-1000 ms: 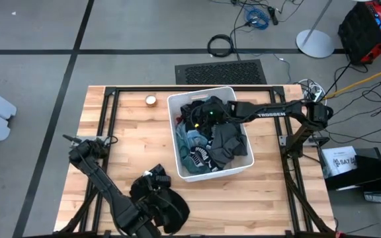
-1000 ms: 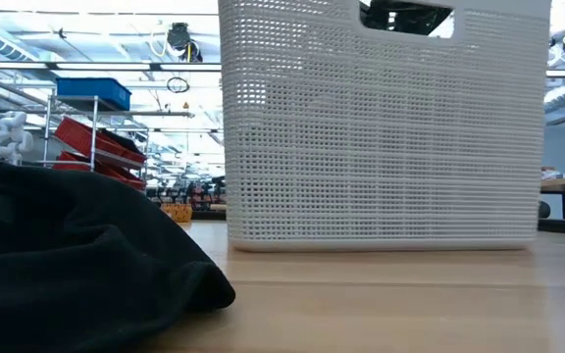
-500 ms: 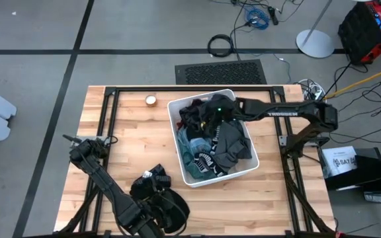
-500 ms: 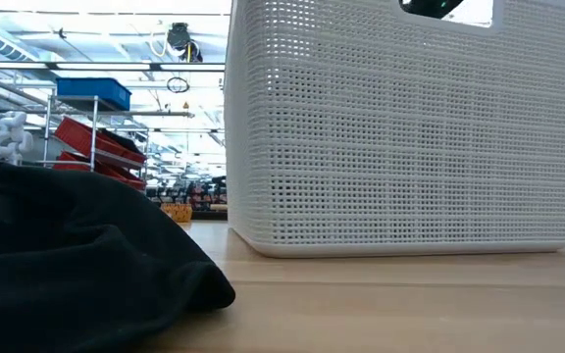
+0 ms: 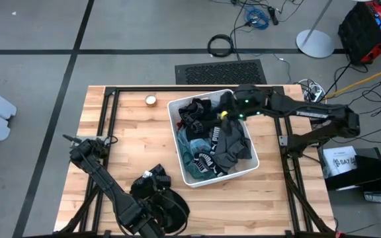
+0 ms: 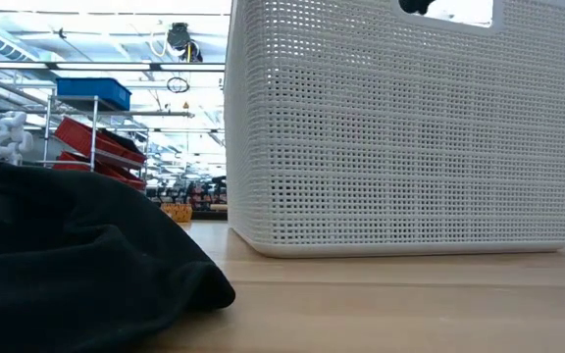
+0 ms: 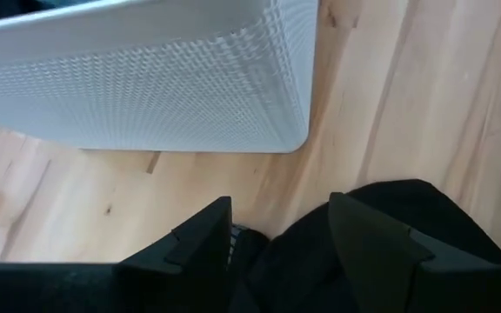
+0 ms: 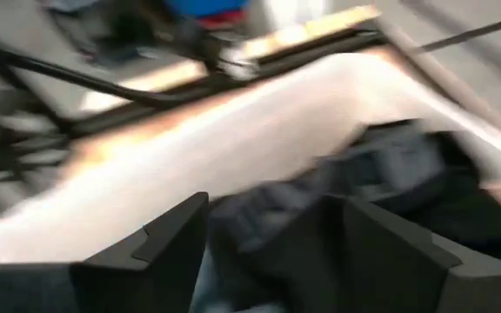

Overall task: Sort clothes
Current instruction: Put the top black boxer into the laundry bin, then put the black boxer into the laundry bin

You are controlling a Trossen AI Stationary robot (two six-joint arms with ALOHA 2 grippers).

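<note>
My right hand [image 5: 225,106] sits over the upper right of the white bin [image 5: 240,172] at frame centre, fingers spread, holding nothing. The clothes [image 5: 210,142] are heaped inside the bin. My left hand [image 7: 278,228] is low at the lower left, fingers spread, over a black garment [image 5: 167,208] on the bench [image 5: 124,139].
</note>
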